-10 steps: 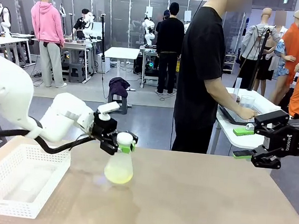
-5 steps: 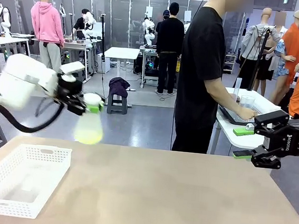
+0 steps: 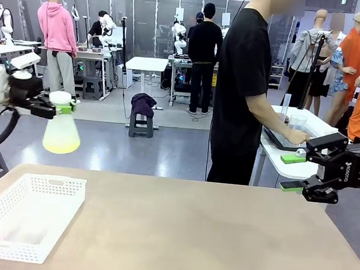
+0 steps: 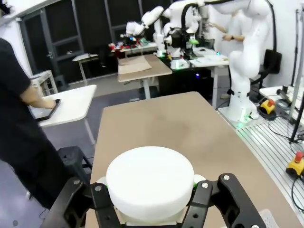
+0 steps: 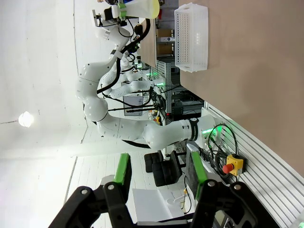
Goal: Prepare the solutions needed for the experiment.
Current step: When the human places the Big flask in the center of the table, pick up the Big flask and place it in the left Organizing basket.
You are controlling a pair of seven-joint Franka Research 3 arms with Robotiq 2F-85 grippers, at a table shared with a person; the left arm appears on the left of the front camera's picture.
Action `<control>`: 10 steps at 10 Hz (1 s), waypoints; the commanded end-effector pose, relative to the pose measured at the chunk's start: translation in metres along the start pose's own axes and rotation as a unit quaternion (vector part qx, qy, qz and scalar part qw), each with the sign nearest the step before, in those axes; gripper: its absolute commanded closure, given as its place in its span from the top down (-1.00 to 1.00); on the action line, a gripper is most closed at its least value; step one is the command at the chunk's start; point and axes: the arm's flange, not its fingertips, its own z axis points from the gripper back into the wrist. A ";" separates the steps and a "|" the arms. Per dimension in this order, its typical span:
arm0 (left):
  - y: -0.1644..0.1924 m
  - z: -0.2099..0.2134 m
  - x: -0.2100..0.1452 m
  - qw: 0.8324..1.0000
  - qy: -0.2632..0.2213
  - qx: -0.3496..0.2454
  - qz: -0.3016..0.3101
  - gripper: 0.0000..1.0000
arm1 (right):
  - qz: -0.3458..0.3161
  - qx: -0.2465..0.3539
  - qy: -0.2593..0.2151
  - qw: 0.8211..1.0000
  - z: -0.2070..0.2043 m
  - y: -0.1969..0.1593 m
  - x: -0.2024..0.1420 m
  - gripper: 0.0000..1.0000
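- Holding a conical flask (image 3: 62, 130) by its neck, the left gripper (image 3: 54, 107) is clamped on it, raised high above the worktop (image 3: 208, 240), up and beyond the white basket's (image 3: 25, 216) far left corner.
- Flask: white cap on top, green pads pressed to either side of the neck; body hangs upright.
- The solutions (image 3: 61, 141): pale yellow-green liquid, translucent, filling the flask's lower body. Exact level hard to read.
- Left wrist view: white round cap (image 4: 149, 183) sits between the black fingers (image 4: 209, 199), gripper (image 4: 151, 202) shut around it; bare brown worktop beyond.
- Basket lies on the worktop at its near left corner, well below the flask, not touching it.
- Right gripper (image 3: 293, 173) hovers off the worktop's far right edge, well apart from the basket; green pads parted, nothing between them.
- Right wrist view: gripper (image 5: 159, 173) fingers spread, empty; basket (image 5: 191, 37) and flask (image 5: 137, 7) show far off, sideways.
- A person (image 3: 245, 84) in a black shirt stands beyond the worktop's far edge, turned to a side table (image 3: 294, 143).
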 end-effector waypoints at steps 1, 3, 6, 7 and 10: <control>-0.032 0.008 -0.016 0.999 -0.036 0.015 0.002 -1.00 | 0.005 0.002 0.001 1.000 0.000 0.001 0.000 0.24; -0.057 0.024 -0.039 0.998 -0.049 0.024 0.017 -1.00 | 0.005 0.002 0.001 1.000 0.000 0.001 0.000 0.24; -0.090 0.028 -0.074 0.996 -0.080 0.020 0.038 -1.00 | 0.005 0.002 0.001 1.000 0.000 0.001 0.000 0.24; -0.094 0.024 -0.083 0.996 -0.071 0.014 0.044 -1.00 | 0.005 0.002 0.001 1.000 0.000 0.001 0.000 0.24; -0.091 0.024 -0.096 0.996 -0.070 0.022 0.058 -1.00 | 0.005 0.002 0.001 1.000 0.000 0.001 0.000 0.24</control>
